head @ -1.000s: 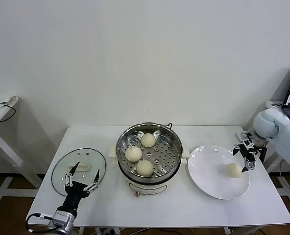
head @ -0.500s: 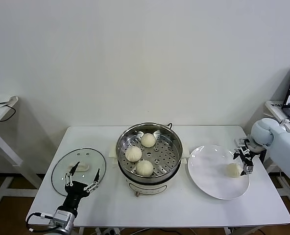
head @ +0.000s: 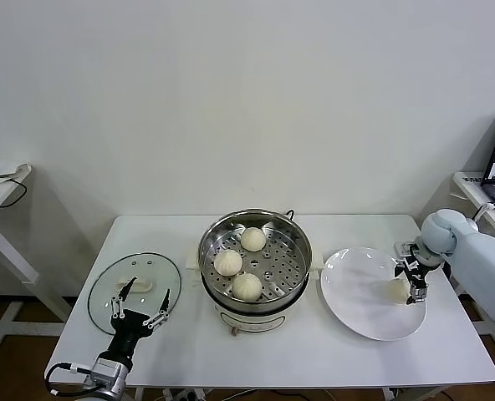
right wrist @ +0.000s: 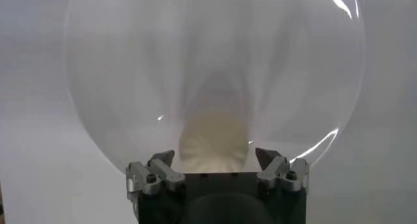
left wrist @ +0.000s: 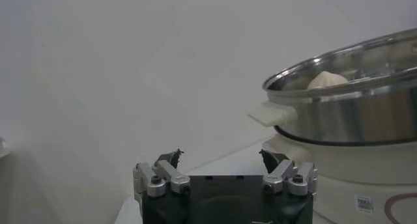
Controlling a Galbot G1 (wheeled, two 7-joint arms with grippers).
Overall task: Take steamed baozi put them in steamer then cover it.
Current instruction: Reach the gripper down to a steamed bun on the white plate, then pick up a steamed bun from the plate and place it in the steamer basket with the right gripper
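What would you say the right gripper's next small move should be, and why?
Probably closing on the last baozi. The right gripper is open at the white plate, and in the right wrist view the bun sits between its fingers. Three buns already lie in the steamer, and the glass cover rests on the table by the open, idle left gripper.

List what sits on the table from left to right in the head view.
Glass cover with the left gripper over it → steamer holding three baozi → white plate → last baozi → right gripper at that baozi.
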